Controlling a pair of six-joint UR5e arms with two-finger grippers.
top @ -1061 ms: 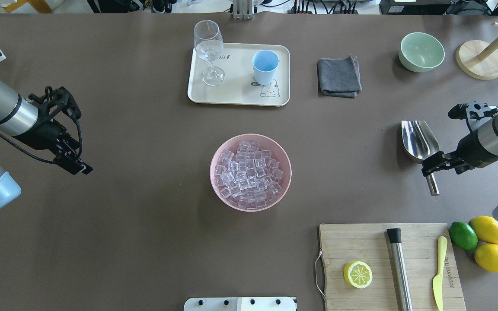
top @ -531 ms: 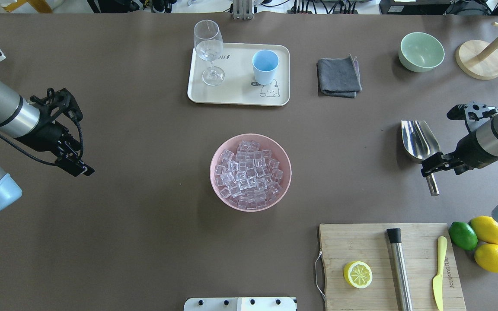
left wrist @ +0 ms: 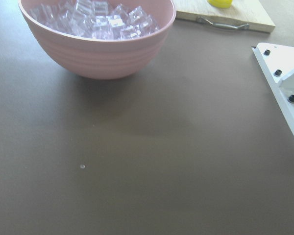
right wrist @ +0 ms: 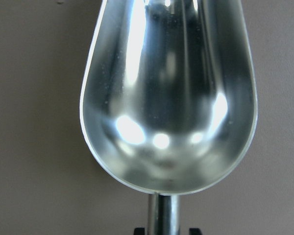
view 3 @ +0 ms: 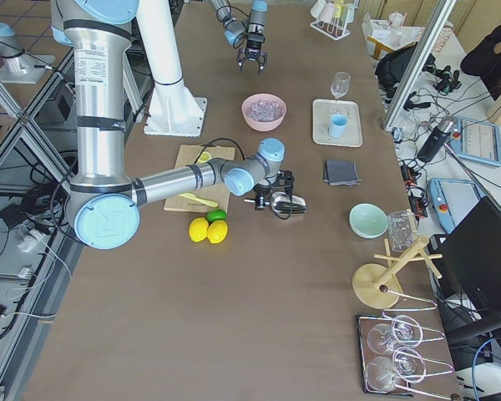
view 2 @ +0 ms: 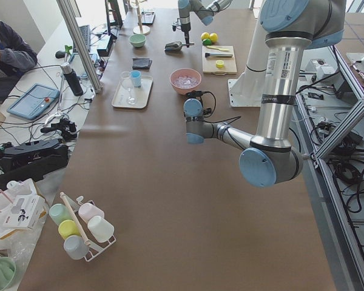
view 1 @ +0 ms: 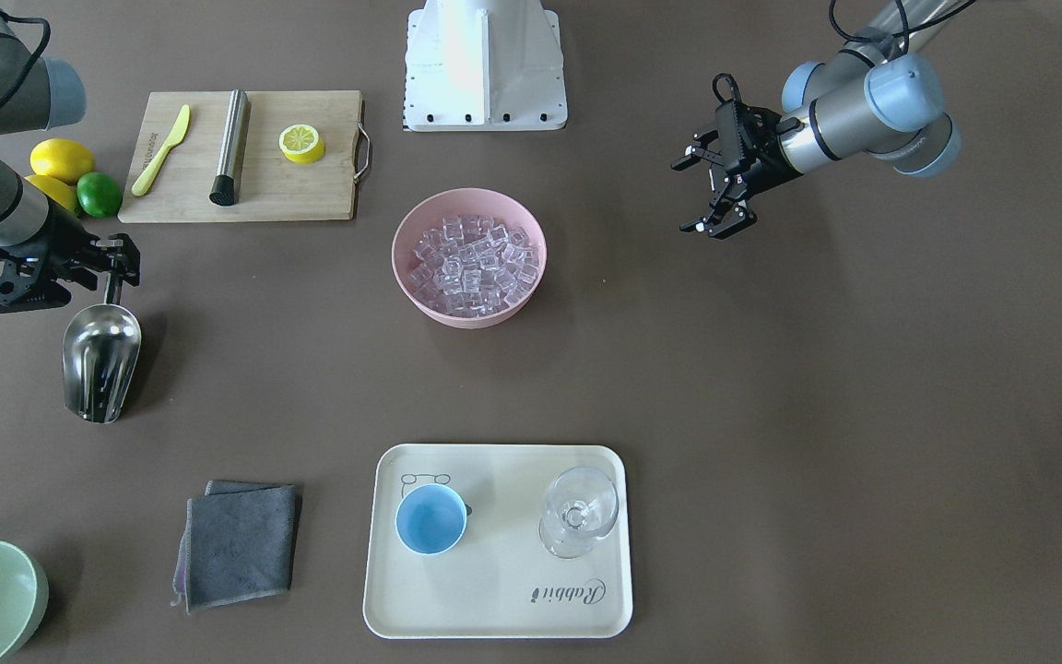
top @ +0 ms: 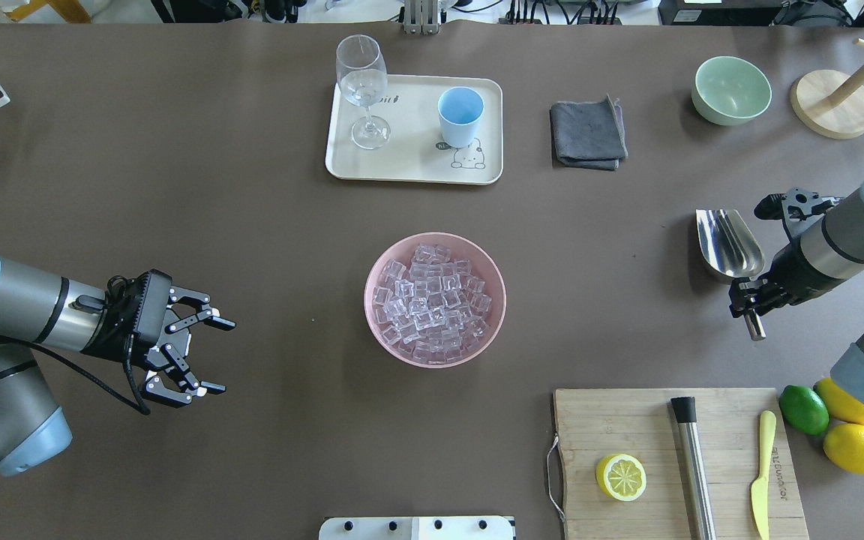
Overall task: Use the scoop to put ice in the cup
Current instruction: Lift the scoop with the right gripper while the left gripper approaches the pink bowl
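The ice (top: 432, 300) fills a pink bowl (top: 367, 300) at the table's middle; it also shows in the left wrist view (left wrist: 98, 17). The light-blue cup (top: 460, 116) stands upright and empty on a cream tray (top: 409, 161) beyond the bowl. The steel scoop (top: 728, 240) lies on the table at the right, trough up and empty (right wrist: 169, 98). My right gripper (top: 748, 296) is closing on the scoop's handle, just behind the trough. My left gripper (top: 226, 357) is open and empty, left of the bowl and pointing at it.
A stemmed glass (top: 362, 82) shares the tray. A grey cloth (top: 588, 135) and a pale green bowl (top: 730, 90) lie at the back right. A cutting board (top: 649, 427) with a steel cylinder (top: 693, 465), half lemon and knife is near the front right, with a lime and lemons (top: 852, 420) beside it.
My left arm has swung nearer and toward the bowl, its wrist has turned, and its jaws now show wide apart. My right wrist has shifted slightly over the handle; the scoop has not moved.
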